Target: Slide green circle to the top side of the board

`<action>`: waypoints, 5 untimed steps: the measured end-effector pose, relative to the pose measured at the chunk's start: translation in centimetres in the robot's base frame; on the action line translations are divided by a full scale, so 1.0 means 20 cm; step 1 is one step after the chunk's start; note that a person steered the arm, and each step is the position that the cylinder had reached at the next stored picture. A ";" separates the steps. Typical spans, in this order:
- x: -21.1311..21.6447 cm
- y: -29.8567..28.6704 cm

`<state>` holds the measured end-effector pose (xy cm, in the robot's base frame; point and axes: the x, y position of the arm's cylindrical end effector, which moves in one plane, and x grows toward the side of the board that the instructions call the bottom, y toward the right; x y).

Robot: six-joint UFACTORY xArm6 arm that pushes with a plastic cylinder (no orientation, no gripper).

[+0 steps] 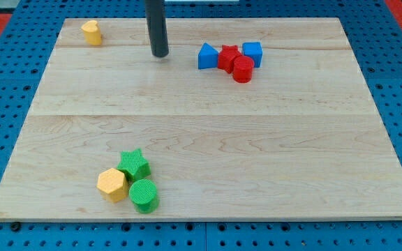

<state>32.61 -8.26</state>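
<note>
Nothing is done yet: the green circle (144,195) sits at the worktop's (257,139) bottom, touching the green star (134,164) and yellow hexagon (112,185). My tip (160,53), holding nothing, stands near the top, well apart.

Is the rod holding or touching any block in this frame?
Nothing is held. My tip stands alone near the view's top, far from the green circle.
</note>
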 end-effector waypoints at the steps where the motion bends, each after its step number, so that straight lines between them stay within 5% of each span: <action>1: 0.35 -0.06; 5: 1.46 -0.66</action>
<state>61.72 -21.47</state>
